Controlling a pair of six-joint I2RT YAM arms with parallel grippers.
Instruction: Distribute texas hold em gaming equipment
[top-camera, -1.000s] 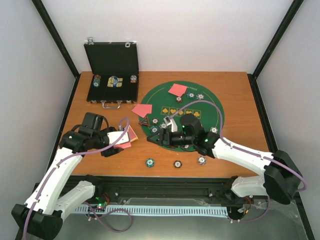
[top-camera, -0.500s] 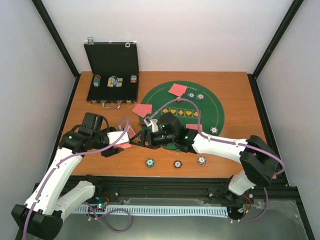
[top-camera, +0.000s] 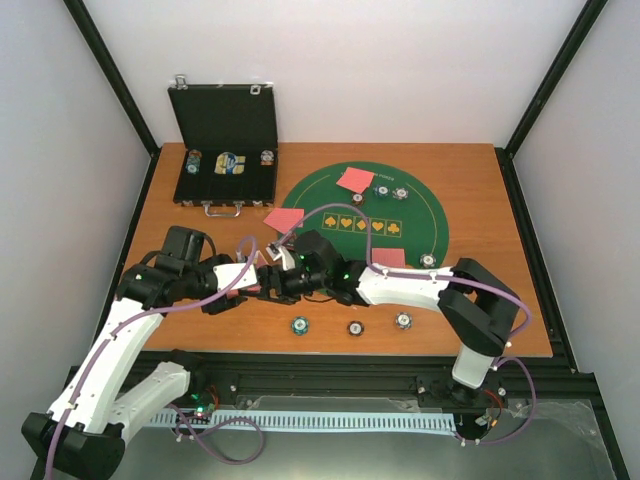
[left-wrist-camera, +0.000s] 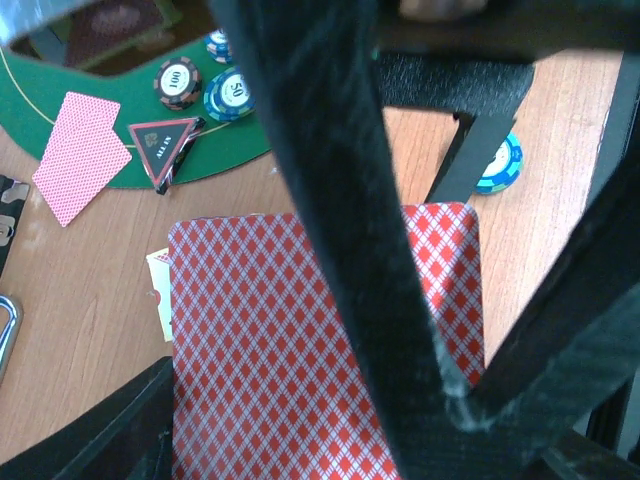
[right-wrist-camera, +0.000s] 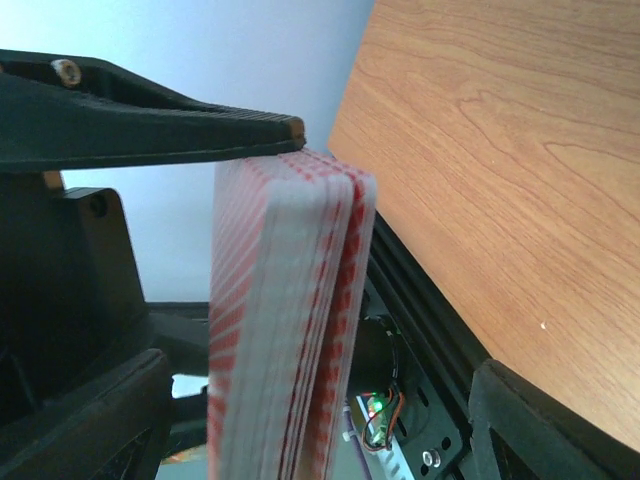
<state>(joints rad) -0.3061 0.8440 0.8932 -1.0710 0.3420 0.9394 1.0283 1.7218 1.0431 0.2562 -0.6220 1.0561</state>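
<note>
Jaws, left: your left gripper (top-camera: 245, 277) is clamped on the deck of cards (left-wrist-camera: 280, 340), which it holds over the wood just left of the mat.
Jaws, right: your right gripper (top-camera: 265, 284) is spread wide, with one finger on each side of the deck in its wrist view and neither touching it.
Deck: red diamond backs, squared up; a black fingertip presses on its top edge.
In your way: your right arm lies across the near-left part of the green mat (top-camera: 420, 215). A black bar crosses the deck in the left wrist view.
Beside the deck: triangle marker (left-wrist-camera: 163, 140), brown chip (left-wrist-camera: 178, 82) and blue chip (left-wrist-camera: 230, 95) near the mat's rim. A pair of cards (left-wrist-camera: 80, 155) lies across that rim onto the wood.
Near edge: teal chip (top-camera: 299, 325), dark chip (top-camera: 355, 327) and white chip (top-camera: 403, 320) sit in a row close to the front rail.
Further out: far cards (top-camera: 355, 180) lie on the mat's far side. The open case (top-camera: 225, 150) is at the far-left corner.
Open room: you have bare table (top-camera: 490, 250) right of the mat up to the side edge, and a strip between the case and your left arm.
</note>
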